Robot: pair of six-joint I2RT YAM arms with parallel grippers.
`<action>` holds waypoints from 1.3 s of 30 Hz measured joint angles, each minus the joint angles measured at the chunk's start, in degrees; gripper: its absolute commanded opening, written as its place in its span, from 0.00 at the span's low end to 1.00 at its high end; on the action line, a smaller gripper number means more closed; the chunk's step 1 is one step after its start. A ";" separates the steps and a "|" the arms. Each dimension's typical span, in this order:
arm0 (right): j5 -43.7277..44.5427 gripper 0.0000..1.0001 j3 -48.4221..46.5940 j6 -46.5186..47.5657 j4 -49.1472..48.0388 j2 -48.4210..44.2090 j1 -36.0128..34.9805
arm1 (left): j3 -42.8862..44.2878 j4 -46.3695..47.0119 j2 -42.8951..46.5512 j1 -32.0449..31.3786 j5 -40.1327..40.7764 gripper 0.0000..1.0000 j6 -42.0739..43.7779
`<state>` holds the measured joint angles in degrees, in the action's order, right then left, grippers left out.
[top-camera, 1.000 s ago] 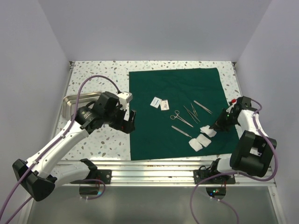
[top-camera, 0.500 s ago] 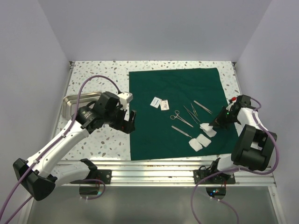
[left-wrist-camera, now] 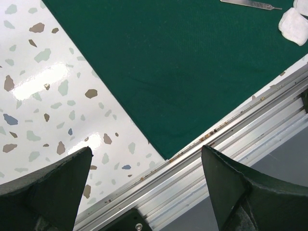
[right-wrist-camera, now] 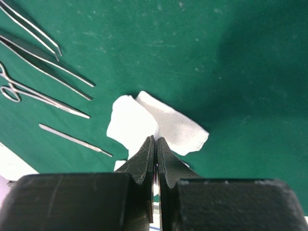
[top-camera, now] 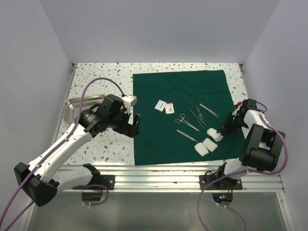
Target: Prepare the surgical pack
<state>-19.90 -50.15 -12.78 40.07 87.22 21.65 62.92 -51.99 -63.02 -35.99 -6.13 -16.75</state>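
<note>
One square matte green drape [top-camera: 183,89]

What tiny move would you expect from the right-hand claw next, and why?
Probably carry the folded white gauze pad slightly toward the two other white gauze pads and let go. The right gripper is shut on its edge above the large dark green fabric drape, and that pad sits apart from the pair, so lining it up seems likely.
</note>
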 measured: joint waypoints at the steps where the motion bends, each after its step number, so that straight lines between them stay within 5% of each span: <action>1: 0.13 0.00 -0.02 0.09 0.00 0.15 0.00 | 0.00 0.00 -0.02 0.00 0.00 0.99 0.00; 8: 1.14 0.02 -0.17 0.28 -0.02 1.70 -0.02 | 0.00 -0.02 -0.22 0.00 0.13 0.99 0.02; 10: 1.29 0.20 -0.33 0.26 -0.02 2.32 0.00 | 0.00 -0.02 -0.24 0.00 0.28 0.99 0.02; 16: 3.13 0.44 -2.10 0.83 1.09 2.54 0.00 | 0.00 -0.02 -0.31 0.00 0.37 0.99 0.02; 22: 5.68 0.53 -3.26 1.73 3.23 1.60 0.00 | 0.00 -0.02 -0.31 0.00 0.37 1.00 0.02; 24: 6.21 0.63 -3.41 1.73 4.09 1.18 0.00 | 0.00 -0.02 -0.31 0.00 0.37 1.00 0.02; 29: 6.93 0.66 -3.78 1.90 5.31 1.20 0.00 | 0.00 -0.02 -0.31 0.00 0.35 0.99 0.04; 39: 6.40 0.57 -3.26 1.70 3.76 3.19 -0.35 | 0.00 -0.02 -0.63 0.00 0.37 1.00 0.04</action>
<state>-13.50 -53.41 -11.07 43.83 90.41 21.30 62.92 -52.01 -63.66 -35.99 -5.76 -16.71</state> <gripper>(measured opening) 0.578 0.994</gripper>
